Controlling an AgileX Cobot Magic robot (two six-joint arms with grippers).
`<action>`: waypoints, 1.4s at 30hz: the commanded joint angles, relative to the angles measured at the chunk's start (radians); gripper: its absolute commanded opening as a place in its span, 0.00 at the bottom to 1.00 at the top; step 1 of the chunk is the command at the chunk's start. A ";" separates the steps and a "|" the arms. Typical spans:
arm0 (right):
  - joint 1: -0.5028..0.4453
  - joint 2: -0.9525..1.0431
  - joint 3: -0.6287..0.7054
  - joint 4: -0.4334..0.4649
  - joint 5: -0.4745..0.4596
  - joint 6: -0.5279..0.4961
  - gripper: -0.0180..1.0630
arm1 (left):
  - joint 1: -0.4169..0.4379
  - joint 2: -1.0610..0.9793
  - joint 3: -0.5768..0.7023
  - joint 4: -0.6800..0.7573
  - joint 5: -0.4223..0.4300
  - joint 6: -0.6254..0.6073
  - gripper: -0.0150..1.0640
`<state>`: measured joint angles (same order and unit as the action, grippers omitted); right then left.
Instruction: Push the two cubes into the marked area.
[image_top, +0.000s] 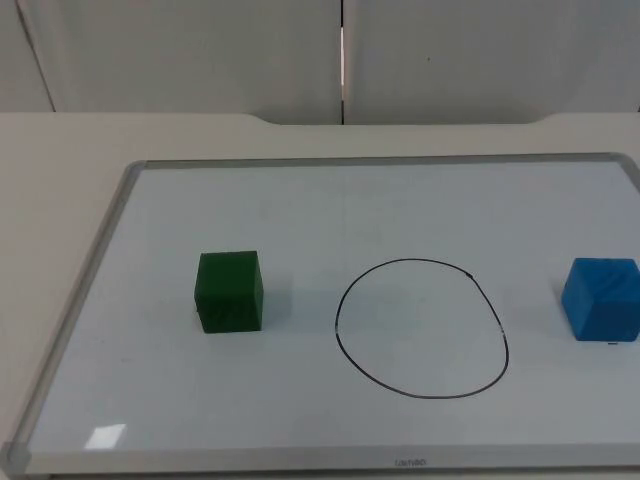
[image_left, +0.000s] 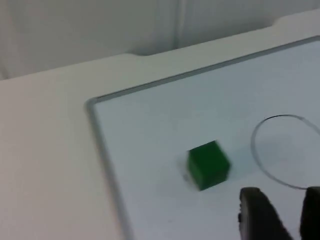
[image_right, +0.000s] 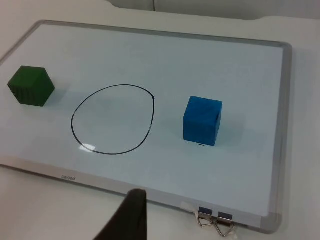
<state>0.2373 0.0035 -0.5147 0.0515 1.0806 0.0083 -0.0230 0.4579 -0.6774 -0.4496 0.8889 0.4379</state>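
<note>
A green cube (image_top: 230, 291) (image_left: 208, 164) (image_right: 30, 85) sits on the whiteboard (image_top: 300, 200), left of a black hand-drawn circle (image_top: 422, 329) (image_right: 113, 119) (image_left: 285, 150). Right of the circle, near the board's right edge, rests a blue cube (image_top: 601, 299) (image_right: 202, 120). Both cubes lie outside the circle. My left gripper (image_left: 282, 216) hovers above the board, apart from the green cube and on its circle side, nearly closed with nothing between its fingers. My right gripper (image_right: 131, 217) hangs over the table just off the board's front edge, well short of the blue cube.
The whiteboard has a grey metal frame (image_top: 90, 270) raised slightly above the white table (image_top: 50, 180). A binder clip (image_right: 212, 220) grips the board's front edge near the right gripper. The grey partition wall (image_top: 200, 50) closes off the back.
</note>
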 joint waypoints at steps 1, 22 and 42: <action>-0.005 -0.003 0.000 -0.007 -0.003 0.001 0.99 | -0.006 0.053 -0.007 -0.116 -0.031 0.066 0.19; -0.005 -0.003 0.000 -0.077 -0.003 0.010 0.99 | -0.006 0.439 -0.007 -0.246 -0.241 0.103 0.13; -0.005 -0.003 0.000 -0.077 -0.003 0.010 0.99 | -0.279 0.786 -0.007 -0.135 -0.565 -0.119 0.01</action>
<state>0.2373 0.0035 -0.5147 -0.0177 1.0806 0.0192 -0.2820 1.2215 -0.6781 -0.6120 0.3616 0.3577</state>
